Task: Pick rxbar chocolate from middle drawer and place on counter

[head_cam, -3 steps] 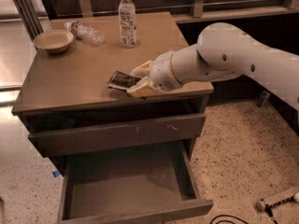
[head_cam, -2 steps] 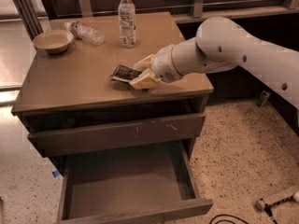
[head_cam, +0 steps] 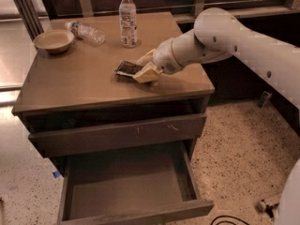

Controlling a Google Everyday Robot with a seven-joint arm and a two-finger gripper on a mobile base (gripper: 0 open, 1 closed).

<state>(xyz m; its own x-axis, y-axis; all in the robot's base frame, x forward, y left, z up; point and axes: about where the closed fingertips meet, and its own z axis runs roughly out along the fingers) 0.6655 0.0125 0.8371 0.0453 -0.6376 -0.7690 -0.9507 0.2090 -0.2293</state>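
The hand (head_cam: 139,68), closed on the right end of the bar (head_cam: 125,69) that lies on or just above the middle of the table (head_cam: 70,86), may drag or flip it on letting go if the wrapper clings.

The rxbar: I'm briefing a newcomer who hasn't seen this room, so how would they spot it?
Look at the counter above the open drawer. Near its middle, at the tip of the robot's hand, is the rxbar. It is the only flat, dark thing there, unlike the clear bottles and pale bowl behind.
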